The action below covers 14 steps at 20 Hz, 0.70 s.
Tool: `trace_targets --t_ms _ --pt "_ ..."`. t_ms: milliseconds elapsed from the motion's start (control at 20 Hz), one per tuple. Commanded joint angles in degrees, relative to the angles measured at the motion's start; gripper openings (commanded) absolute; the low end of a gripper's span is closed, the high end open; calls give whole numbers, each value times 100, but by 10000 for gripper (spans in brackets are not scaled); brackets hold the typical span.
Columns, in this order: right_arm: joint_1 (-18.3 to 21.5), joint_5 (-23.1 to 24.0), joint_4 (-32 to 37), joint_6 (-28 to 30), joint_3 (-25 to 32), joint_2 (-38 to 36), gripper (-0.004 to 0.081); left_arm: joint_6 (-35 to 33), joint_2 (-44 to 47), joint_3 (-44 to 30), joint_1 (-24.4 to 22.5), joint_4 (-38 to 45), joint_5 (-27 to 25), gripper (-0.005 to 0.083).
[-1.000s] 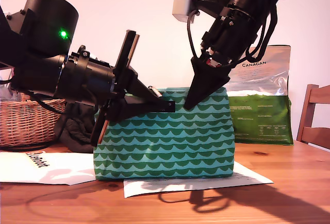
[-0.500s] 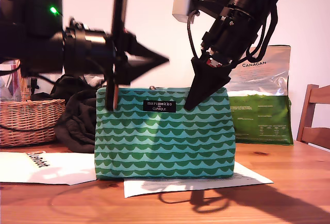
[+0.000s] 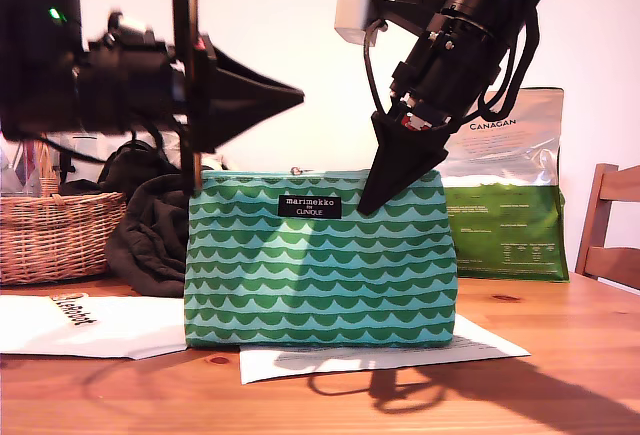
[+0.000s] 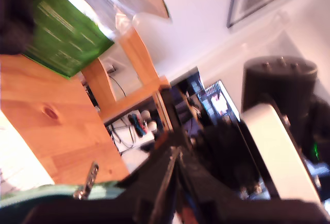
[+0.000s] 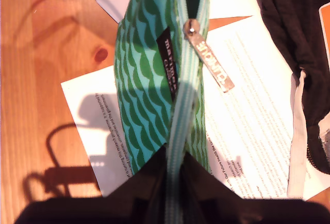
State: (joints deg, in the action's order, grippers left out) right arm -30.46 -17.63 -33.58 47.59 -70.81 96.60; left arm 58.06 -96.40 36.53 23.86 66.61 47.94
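The green wave-print pouch (image 3: 320,265) stands upright on the tabletop (image 3: 560,375), directly under both claws. Its zip is closed from my second claw (image 3: 372,200) up to the pull (image 5: 211,62), so I cannot see what is inside. The black label (image 3: 310,206) reads "marimekko" over "CLINIQUE", and the pull is also stamped CLINIQUE. Behind my second claw stands a bag (image 3: 505,195) marked CANAGAN. My second claw is clenched on the pouch's top seam, with the zip between its tips. My first claw (image 3: 298,96) is pinched together on nothing, above the pouch and clear of it.
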Motion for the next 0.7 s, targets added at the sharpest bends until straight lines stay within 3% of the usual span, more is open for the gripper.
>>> trace_targets --t_ms 0,200,250,300,450,500,600,650 --pt "-17 -42 -15 -26 52 13 -13 -584 470 35 -50 -411 68 -24" --pt "-17 -42 -20 -28 52 13 -13 -1965 1290 94 -87 -2059 -203 -23" --pt "-17 -42 -20 -28 52 13 -13 -2844 1436 170 -81 -2568 -358 -23" --pt "-17 -42 -20 -28 52 15 -13 -2914 1552 282 -48 -3084 -474 -23" --pt "-17 -42 -17 -28 52 13 -13 -5204 1622 723 258 -4424 -1049 -23" --pt "-17 -42 -20 -28 52 13 -13 -5324 1602 870 380 -4758 -1189 -23" --pt "-17 -42 -22 -28 52 13 -13 -6745 1572 1047 599 -5112 -1443 0" --pt "-17 -42 -24 -28 52 13 -13 -6745 1550 1110 693 -5261 -1639 48"
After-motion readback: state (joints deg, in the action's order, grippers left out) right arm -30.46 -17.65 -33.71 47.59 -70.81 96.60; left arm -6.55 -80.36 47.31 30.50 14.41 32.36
